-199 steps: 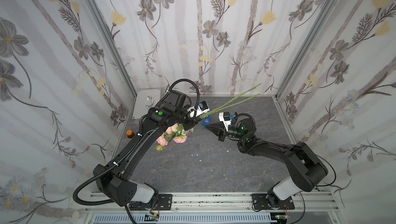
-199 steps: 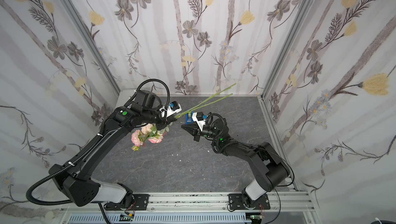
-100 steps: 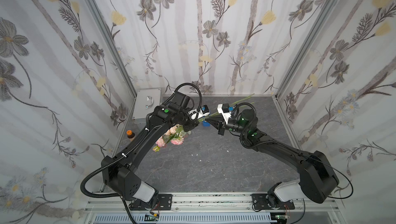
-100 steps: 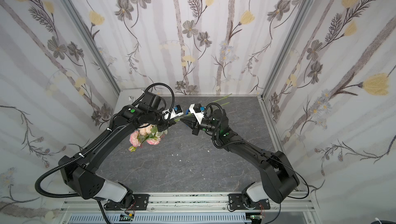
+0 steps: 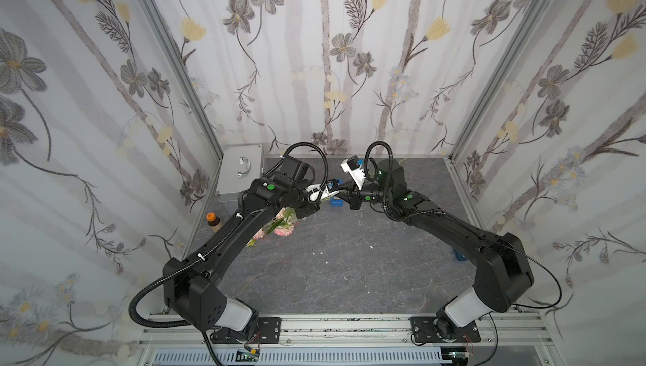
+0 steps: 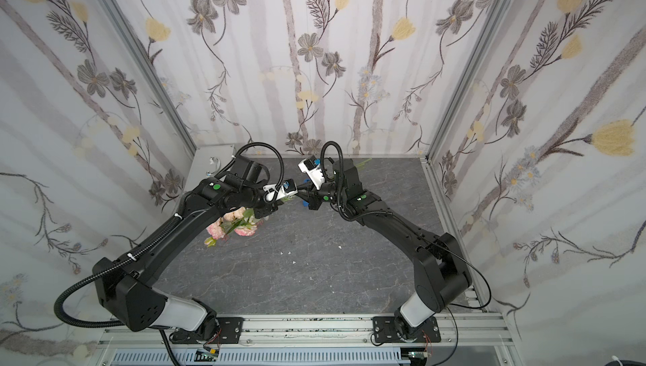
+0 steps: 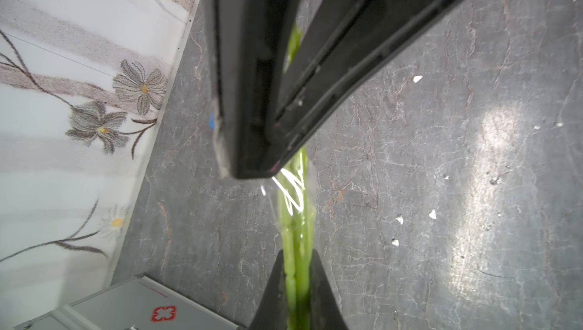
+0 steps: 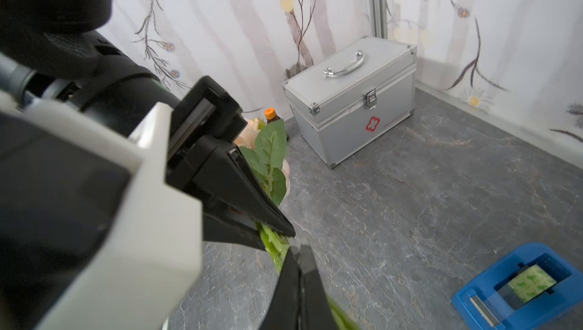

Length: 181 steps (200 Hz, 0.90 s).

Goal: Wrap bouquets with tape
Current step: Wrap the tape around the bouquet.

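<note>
Your left tool clamps the green stems of the pink-and-peach artificial rose bouquet, aloft near the bright blue plastic tape dispenser; wrapping seems underway, so next press the clear film flat

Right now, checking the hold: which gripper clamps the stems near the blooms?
The left gripper, beside the blooms; the right gripper is closed beside the stems, at the clear film.

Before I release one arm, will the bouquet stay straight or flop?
Likely to sag: the bouquet has thin stems, and its flower heads all sit at one end. Probably light: it is held up by the stems alone. The shiny clear film around the stems may make them slip.
</note>
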### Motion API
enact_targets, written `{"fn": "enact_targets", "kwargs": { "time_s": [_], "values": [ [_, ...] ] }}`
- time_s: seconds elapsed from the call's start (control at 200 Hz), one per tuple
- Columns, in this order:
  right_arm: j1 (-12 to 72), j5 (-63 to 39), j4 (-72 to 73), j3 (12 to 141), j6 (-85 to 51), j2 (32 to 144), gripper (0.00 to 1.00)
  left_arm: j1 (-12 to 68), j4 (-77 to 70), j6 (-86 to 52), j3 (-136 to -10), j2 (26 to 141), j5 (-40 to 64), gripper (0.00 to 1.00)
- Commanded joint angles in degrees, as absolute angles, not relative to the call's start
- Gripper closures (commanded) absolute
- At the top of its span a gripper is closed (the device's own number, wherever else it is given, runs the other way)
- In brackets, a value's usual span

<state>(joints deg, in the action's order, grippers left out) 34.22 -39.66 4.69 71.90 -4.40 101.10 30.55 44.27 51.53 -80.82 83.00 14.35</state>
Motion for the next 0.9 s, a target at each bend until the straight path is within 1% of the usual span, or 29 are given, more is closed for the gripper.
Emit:
{"fn": "enact_targets", "kwargs": {
  "time_s": [0.0,0.075,0.13,0.215,0.265,0.37,0.445,0.585,0.63,0.69,0.735,0.824,0.844,0.899],
  "values": [
    [33.3,-32.5,-4.9,76.8,-0.6,104.1,1.00,31.3,48.8,60.2,-79.7,81.9,13.3,1.00],
    [33.0,-30.9,-10.7,80.3,-0.6,106.6,0.94,31.5,47.7,62.7,-79.1,81.4,10.8,1.00],
    [32.9,-29.5,-13.1,81.9,0.0,107.9,0.84,31.5,46.6,64.2,-78.5,80.9,9.8,1.00],
    [32.6,-26.9,-15.8,84.4,0.5,109.3,0.77,31.6,46.0,65.6,-78.6,80.6,9.9,1.00],
    [32.0,-25.2,-16.7,85.6,0.5,109.8,0.72,31.5,46.1,66.2,-78.7,80.7,9.7,1.00],
    [29.9,-21.1,-19.4,89.7,0.4,111.6,0.67,31.5,46.2,67.0,-78.6,80.9,9.8,1.00],
    [27.6,-20.6,-22.0,93.1,0.9,112.5,0.63,31.4,46.7,68.0,-78.7,81.2,10.7,1.00],
    [23.4,-22.8,-24.2,93.8,5.5,108.9,0.57,31.0,46.5,70.3,-78.9,81.7,11.2,1.00],
    [22.5,-26.8,-25.3,92.7,9.2,106.5,0.54,30.6,46.5,71.7,-79.1,81.8,11.5,1.00],
    [21.6,-32.4,-26.0,89.2,14.1,102.6,0.45,30.0,46.3,73.1,-79.6,81.8,12.3,1.00],
    [21.4,-35.4,-25.6,85.4,17.1,99.5,0.41,29.6,46.0,73.7,-80.0,81.9,13.0,1.00],
    [22.1,-40.4,-25.8,78.5,25.0,93.4,0.31,29.5,45.6,75.9,-80.5,81.7,13.9,1.00],
    [22.6,-40.5,-25.7,77.0,26.1,92.2,0.26,29.5,45.2,76.1,-80.6,81.7,14.0,1.00],
    [23.4,-41.1,-25.0,73.8,28.5,88.7,0.17,29.4,45.2,77.3,-80.9,81.8,14.2,1.00]
  ]
}}
